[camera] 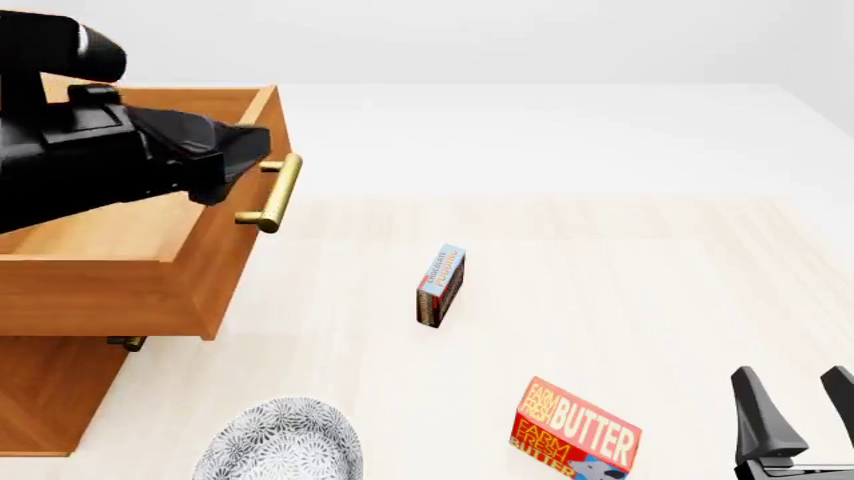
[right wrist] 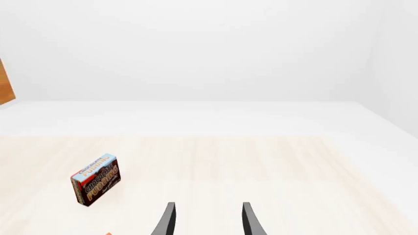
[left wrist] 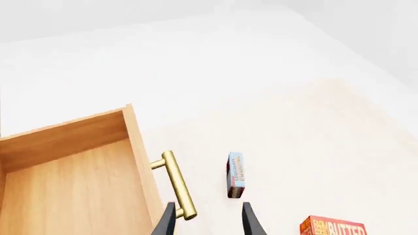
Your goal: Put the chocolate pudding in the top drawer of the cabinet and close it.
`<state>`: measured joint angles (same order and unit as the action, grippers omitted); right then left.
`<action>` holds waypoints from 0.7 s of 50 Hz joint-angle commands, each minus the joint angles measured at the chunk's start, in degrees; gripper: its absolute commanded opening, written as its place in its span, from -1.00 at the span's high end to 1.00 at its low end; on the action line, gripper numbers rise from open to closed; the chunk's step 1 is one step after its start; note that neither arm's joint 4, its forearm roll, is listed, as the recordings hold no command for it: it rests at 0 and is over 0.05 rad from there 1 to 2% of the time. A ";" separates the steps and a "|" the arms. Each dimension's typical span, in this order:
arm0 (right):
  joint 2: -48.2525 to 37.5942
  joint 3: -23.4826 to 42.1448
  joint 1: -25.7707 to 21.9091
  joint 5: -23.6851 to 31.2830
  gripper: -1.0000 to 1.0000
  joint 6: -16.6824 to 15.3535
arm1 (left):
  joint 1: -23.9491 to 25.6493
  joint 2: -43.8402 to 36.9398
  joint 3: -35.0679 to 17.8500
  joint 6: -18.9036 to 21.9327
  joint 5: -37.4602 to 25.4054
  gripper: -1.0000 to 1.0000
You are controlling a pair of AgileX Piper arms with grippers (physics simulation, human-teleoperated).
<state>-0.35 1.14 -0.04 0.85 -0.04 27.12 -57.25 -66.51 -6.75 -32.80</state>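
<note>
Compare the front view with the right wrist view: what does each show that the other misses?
Front only: the open top drawer with its brass handle, the left arm over it, the butter box, a patterned plate. Right wrist only: the pudding's printed front, nothing else new. Both: the pudding standing on edge on the table, apart from the open right gripper.

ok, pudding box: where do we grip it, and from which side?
Judging by pose: the chocolate pudding stands on a narrow edge, its thin top edge up, nothing touching it. Come from above and close the fingers across its two broad faces. The right gripper is open and unobstructed; the left gripper is by the top drawer's handle.
</note>
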 commanded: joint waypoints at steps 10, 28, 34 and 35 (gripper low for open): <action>0.00 0.00 0.01 0.00 -1.00 -0.01 | 2.63 8.30 -3.88 8.87 3.92 -1.00; -0.01 0.00 0.00 0.00 -1.00 -0.01 | 11.23 18.54 5.06 15.23 6.47 -1.00; 0.00 0.00 0.01 0.00 -1.00 -0.01 | 11.66 23.68 9.35 16.04 7.56 -1.00; -0.01 0.00 0.00 0.00 -1.00 0.00 | 12.13 24.86 10.70 16.17 7.89 -1.00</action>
<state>-0.35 1.14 -0.04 0.85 -0.05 36.37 -39.39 -61.81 7.14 -26.53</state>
